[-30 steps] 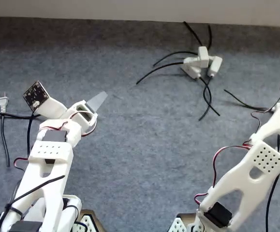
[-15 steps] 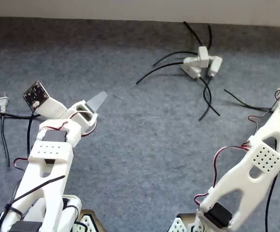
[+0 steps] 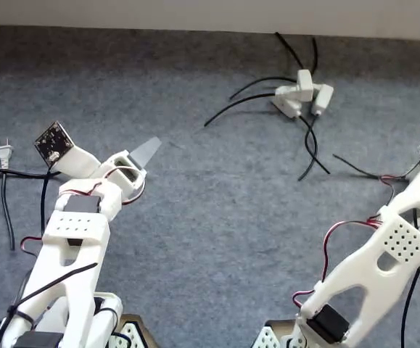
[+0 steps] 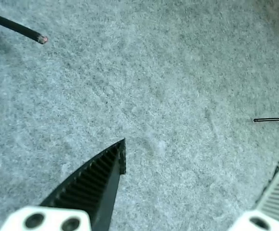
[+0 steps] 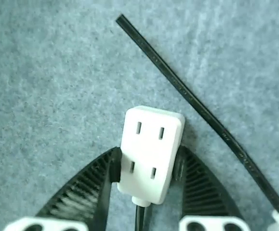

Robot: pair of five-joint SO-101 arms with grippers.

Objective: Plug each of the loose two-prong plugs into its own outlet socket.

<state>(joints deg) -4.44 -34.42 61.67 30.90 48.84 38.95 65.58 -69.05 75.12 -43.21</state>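
Right hand (image 5: 147, 159) clamped on outlet socket (image 5: 151, 144) | left hand (image 4: 204, 154) spread wide, empty | loose two-prong plug (image 3: 4, 151) lies far across tabletop (image 3: 217, 217) from socket, nearer left hand

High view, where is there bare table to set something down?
The widest bare stretch is mid-table, between the left arm, the right arm and the white plug-and-socket cluster. The far-left corner beyond the loose plug is free too. Black cables crowd around the cluster.

Grey carpet-like table cover (image 3: 217, 217) — a pale strip (image 3: 195, 13) along its far edge.
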